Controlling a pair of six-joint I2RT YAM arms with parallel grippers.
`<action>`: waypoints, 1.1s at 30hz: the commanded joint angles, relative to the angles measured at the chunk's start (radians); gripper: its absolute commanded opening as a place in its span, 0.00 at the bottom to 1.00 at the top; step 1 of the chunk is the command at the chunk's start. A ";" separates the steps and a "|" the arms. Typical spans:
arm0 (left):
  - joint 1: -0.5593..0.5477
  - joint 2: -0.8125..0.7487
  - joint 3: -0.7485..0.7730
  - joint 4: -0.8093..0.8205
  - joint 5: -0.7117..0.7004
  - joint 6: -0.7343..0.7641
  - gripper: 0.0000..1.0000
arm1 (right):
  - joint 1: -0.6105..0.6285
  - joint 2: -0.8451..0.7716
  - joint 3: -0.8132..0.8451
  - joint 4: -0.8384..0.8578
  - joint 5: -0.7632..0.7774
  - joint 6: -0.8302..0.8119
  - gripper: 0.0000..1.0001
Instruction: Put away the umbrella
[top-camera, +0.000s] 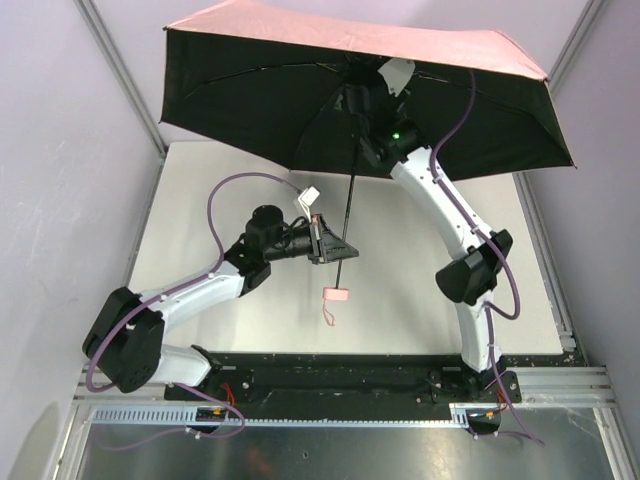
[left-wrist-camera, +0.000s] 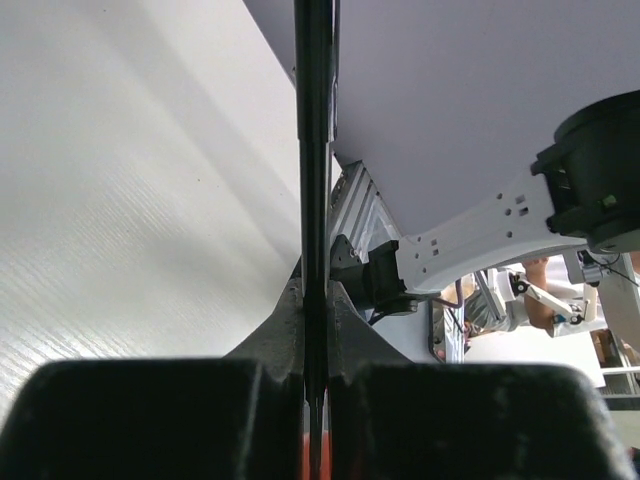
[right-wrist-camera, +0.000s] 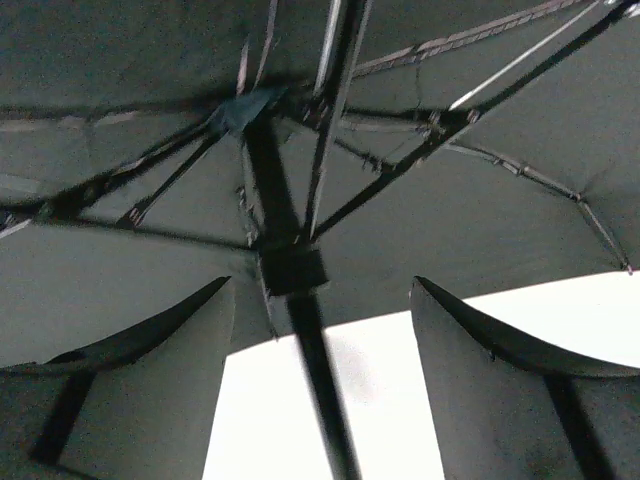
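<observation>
The umbrella (top-camera: 330, 40) is open, pale pink on top and black underneath, held up over the far half of the table. Its black shaft (top-camera: 347, 225) slants down to the pink handle (top-camera: 337, 294) with a thin strap below. My left gripper (top-camera: 332, 247) is shut on the shaft just above the handle; the shaft (left-wrist-camera: 314, 150) runs straight up between the fingers. My right gripper (top-camera: 362, 110) is open under the canopy, its fingers (right-wrist-camera: 480, 340) either side of the shaft (right-wrist-camera: 310, 360) below the black runner (right-wrist-camera: 292, 270), not touching it. Black ribs (right-wrist-camera: 420, 150) spread overhead.
The white table top (top-camera: 250, 320) lies below. Metal frame posts (top-camera: 120, 70) stand at the back left and back right, with pale walls on both sides. A black base rail (top-camera: 330, 380) runs along the near edge.
</observation>
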 joint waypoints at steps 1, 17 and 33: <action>-0.003 -0.030 0.012 0.056 -0.001 0.028 0.00 | -0.029 0.070 0.135 -0.027 0.053 -0.093 0.73; -0.002 -0.035 0.004 0.054 -0.007 0.022 0.00 | -0.009 0.124 0.185 0.248 0.155 -0.331 0.42; 0.073 -0.051 0.021 0.050 0.008 0.033 0.00 | 0.091 -0.141 -0.265 0.272 -0.061 -0.217 0.00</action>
